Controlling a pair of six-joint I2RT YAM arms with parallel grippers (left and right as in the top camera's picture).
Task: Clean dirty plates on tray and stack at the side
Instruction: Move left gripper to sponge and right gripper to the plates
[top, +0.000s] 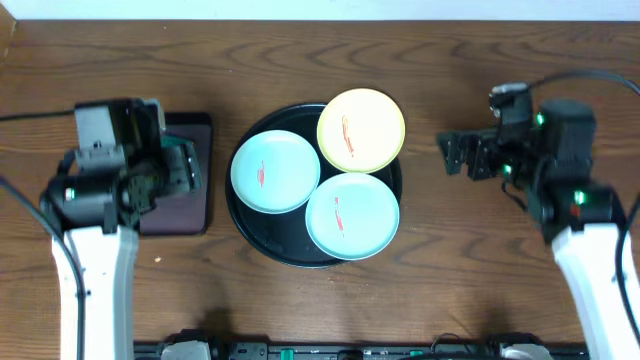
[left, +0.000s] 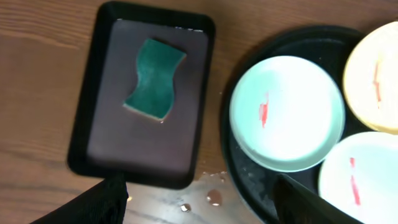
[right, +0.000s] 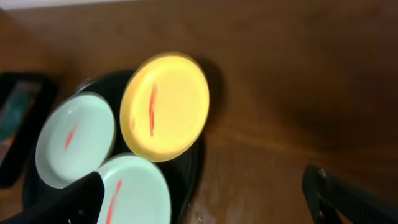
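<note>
Findings at this moment: all three dirty plates sit on the tray, each with a thin red smear, so you have wiped none of them yet and nothing is stacked on the tabletop.

Positions on the tray, overhead view:
- One turquoise plate lies at 9 o'clock.
- The second turquoise plate lies at 5 o'clock.
- The yellow plate lies at 1 o'clock. It rides over the tray rim and looks slightly tilted.

The left gripper hovers over the small rectangular tray, at 9 o'clock of the round tray. Its jaws are spread wide and hold nothing. The green sponge lies flat inside that small tray, untouched. The right gripper is moving at 3 o'clock, apart from the plates, jaws fully spread and empty.

Handling assessment:
- **Plates:** They appear light, thin, stiff and glossy. Expect them to skate on the slick black surface under wiping pressure, so pin or pinch one at its raised lip.
- **Yellow plate:** Its overhanging edge at 1 o'clock gives your right gripper the easiest lip.
- **Sponge:** It looks soft and compressible. Take it across its narrow waist.
- **Table:** Droplets just beside the round tray suggest wet, slippery contact
</note>
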